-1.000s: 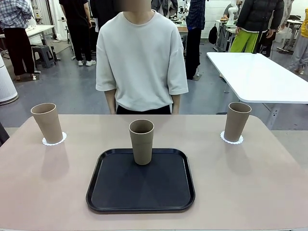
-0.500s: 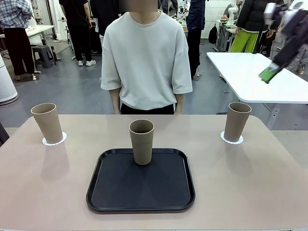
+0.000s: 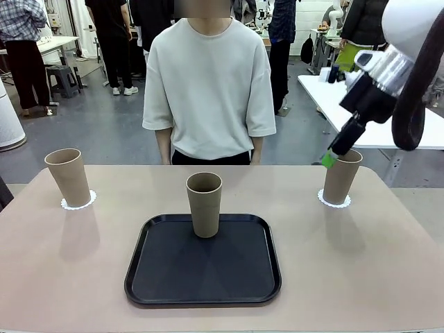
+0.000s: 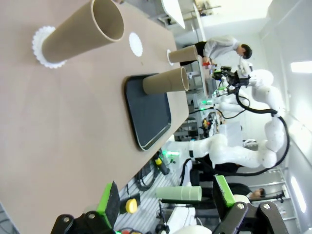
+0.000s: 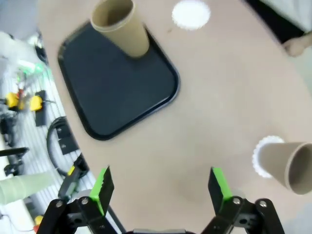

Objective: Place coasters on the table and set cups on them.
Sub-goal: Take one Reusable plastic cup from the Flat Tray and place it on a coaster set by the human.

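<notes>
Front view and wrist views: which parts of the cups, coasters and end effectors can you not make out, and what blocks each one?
- Bare coaster: in the front view, hidden behind the middle cup.
- Right cup: right wrist view, its rim partly cut off by the picture's edge.
- Right end effector: front view, seen side-on, so its opening is unreadable there.

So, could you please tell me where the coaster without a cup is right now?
In the right wrist view, the empty coaster lies on the table just past the black tray's far edge, near the cup on the tray.
</notes>
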Tool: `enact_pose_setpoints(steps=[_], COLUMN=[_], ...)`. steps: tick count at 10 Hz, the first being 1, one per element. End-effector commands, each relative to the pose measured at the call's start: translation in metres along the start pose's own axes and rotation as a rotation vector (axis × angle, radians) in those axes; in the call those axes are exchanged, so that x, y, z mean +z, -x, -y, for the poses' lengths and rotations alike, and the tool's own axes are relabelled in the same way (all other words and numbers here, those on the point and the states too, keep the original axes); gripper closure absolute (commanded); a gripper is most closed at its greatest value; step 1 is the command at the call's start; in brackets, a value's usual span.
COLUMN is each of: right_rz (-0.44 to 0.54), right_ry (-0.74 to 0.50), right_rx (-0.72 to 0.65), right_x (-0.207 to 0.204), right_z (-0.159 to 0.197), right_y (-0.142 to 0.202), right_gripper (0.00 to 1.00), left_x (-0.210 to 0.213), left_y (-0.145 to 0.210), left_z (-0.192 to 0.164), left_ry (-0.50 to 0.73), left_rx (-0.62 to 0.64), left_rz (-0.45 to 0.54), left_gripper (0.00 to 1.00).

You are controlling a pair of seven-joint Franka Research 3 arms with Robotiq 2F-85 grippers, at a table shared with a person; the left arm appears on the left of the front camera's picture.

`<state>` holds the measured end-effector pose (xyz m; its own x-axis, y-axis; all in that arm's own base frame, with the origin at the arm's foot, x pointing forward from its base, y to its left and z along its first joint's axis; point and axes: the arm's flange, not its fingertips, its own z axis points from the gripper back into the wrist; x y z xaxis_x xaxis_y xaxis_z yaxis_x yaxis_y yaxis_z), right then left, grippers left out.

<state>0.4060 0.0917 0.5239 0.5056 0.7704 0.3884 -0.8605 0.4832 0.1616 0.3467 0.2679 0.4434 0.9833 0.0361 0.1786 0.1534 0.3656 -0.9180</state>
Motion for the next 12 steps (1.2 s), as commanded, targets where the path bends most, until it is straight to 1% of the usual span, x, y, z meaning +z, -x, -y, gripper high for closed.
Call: enact_pose_setpoints(steps=[1,5,6,7,8,9,10,11,12], right_rz=[0.009,0.009,0.024,0.060,0.093,0.104,0.135,0.183,0.268], right_ry=[0.032,0.032,0.018,0.056,0.057,0.062,0.068,0.080,0.041], right_rx=[0.013,0.013,0.020,0.160,0.299,0.392,0.425,0.413,0.374], right_x=[0.014,0.014,0.015,0.002,-0.017,-0.041,-0.066,-0.093,-0.117], right_z=[-0.001,-0.001,-0.001,-0.007,-0.020,-0.027,-0.031,-0.031,-0.025], right_y=[-0.011,-0.011,-0.010,-0.011,-0.019,-0.033,-0.047,-0.056,-0.061], right_gripper=[0.00,0.00,0.00,0.00,0.00,0.00,0.00,0.00,0.00], left_x=[0.001,0.001,0.001,0.001,0.001,0.001,0.001,0.001,0.001], left_y=[0.001,0.001,0.001,0.001,0.001,0.001,0.001,0.001,0.001], left_z=[0.001,0.001,0.001,0.001,0.001,0.001,0.001,0.001,0.001], left_ry=[0.000,0.000,0.000,0.000,0.000,0.000,0.000,0.000,0.000], left_rx=[0.001,0.001,0.001,0.001,0.001,0.001,0.001,0.001,0.001], left_rz=[0.010,0.010,0.010,0.010,0.010,0.010,0.010,0.010,0.010], left_gripper=[0.00,0.00,0.00,0.00,0.00,0.00,0.00,0.00,0.00])
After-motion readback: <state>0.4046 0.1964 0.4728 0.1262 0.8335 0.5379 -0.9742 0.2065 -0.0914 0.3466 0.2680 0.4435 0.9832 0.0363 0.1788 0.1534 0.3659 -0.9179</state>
